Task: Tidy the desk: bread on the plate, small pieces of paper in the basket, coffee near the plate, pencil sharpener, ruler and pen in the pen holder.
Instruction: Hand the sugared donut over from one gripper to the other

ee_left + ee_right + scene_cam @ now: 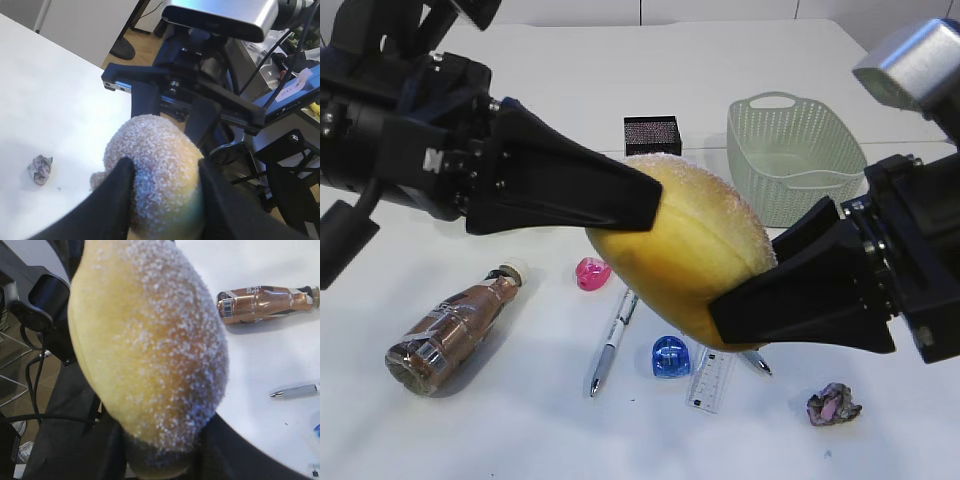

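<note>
Closest to my lens are the two black tools, and both are on the bread, which hangs in the air between them above the desk. My left tool has its jaws pressed onto the bun's upper left end; the left wrist view shows a finger on each side of the sugared crust, so I read it as pinching the bread. My right tool pinches the lower right end from the right side. The bun's long axis runs on a slant from the left tool down to the right tool, so neither arm is nearer: each has one end. The move I judge next turns on where the plate lies, and I cannot find it in any view. The basket sits beyond the right tool, the pen holder just beyond the bun's upper end. Below the held bread lie a pen, a blue sharpener, a ruler and a pink sharpener; the coffee lies on its side below the left tool, and a crumpled paper scrap lies under the right tool. Both wrist views show the coarse sugar coating up close, the right one with the coffee label facing it; only the left wrist view shows the right tool's fingers behind the bun.
</note>
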You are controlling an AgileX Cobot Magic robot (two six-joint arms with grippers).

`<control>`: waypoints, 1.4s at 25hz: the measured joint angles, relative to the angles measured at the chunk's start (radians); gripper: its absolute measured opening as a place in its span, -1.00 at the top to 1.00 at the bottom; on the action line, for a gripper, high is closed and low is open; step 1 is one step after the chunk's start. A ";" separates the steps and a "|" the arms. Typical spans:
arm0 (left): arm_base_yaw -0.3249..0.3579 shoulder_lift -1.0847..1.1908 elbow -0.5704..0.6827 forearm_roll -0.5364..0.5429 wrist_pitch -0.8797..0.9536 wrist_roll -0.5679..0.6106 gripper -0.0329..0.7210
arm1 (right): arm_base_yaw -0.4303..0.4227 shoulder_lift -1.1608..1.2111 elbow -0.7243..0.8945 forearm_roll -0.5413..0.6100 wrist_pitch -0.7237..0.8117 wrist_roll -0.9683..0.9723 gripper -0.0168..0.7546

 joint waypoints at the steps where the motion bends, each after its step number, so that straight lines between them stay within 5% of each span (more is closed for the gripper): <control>1: 0.000 0.000 0.000 0.000 0.000 0.000 0.23 | 0.000 0.000 0.000 0.000 0.002 -0.001 0.20; 19: 0.002 0.000 0.000 -0.023 0.004 0.000 0.33 | 0.000 0.000 0.002 0.028 0.002 -0.002 0.19; 23: 0.002 0.000 0.000 -0.023 0.004 0.000 0.33 | 0.000 0.000 0.004 0.028 0.003 -0.002 0.01; 26: 0.002 0.000 0.000 -0.025 0.004 0.000 0.33 | 0.000 0.000 0.004 0.028 0.003 -0.002 -0.30; 35: 0.002 0.000 -0.002 -0.025 0.006 0.000 0.34 | 0.000 0.000 0.004 0.028 0.003 0.007 -0.38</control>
